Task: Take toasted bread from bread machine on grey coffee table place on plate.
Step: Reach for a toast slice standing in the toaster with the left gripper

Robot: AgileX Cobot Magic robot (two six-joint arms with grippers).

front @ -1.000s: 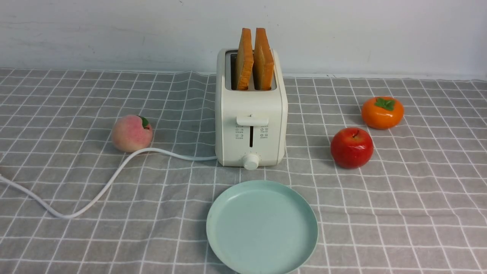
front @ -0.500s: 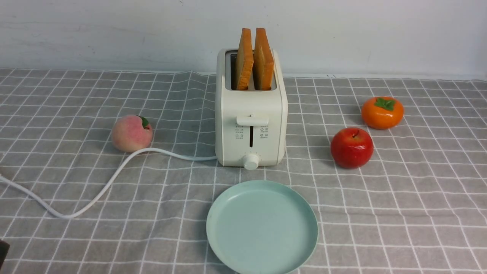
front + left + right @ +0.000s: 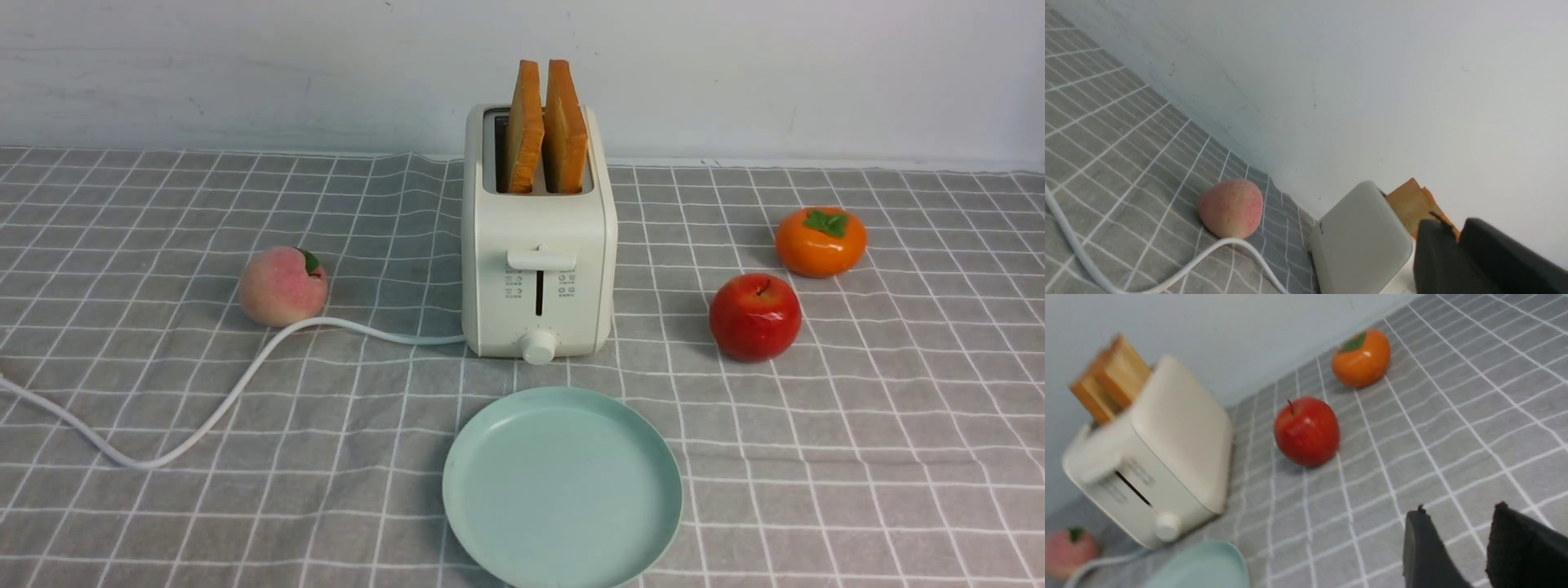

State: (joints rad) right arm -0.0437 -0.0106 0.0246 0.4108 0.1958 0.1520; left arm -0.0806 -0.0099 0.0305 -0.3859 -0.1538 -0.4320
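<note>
1. Two slices of toasted bread (image 3: 544,131) stand upright in the slots of the toaster (image 3: 539,269), their upper halves clear of its top. The toaster sits at the back middle of the bench (image 3: 857,425). The mint-green plate (image 3: 562,490) lies bare just in front of it, so no slice has been lifted yet.
2. Neither arm shows in the front view. In its own wrist view the left hand (image 3: 1455,245) has its fingers together with nothing between them, high on the toaster's left. The right hand (image 3: 1459,514) has its fingers apart and empty, over bare cloth on the apple's side.
3. The step in hand is probably the reach for a first slice. The right hand looks the readier of the two. The left would have to spread its fingers first.
4. Come down from above onto the nearer slice. The slices stand close together, so one finger has to slip into the narrow gap between them, with the other on the outer face.
5. Close firmly but gently, then lift straight up until the slice clears its slot; a slanted pull could tip the toaster.
6. Keep the elbow clear of the apple (image 3: 754,317) and persimmon (image 3: 820,241) on the right. On the left, keep it clear of the peach (image 3: 282,286) and cord (image 3: 245,384).
7. Lay the slice flat to one side of the plate, leaving room for the second.
</note>
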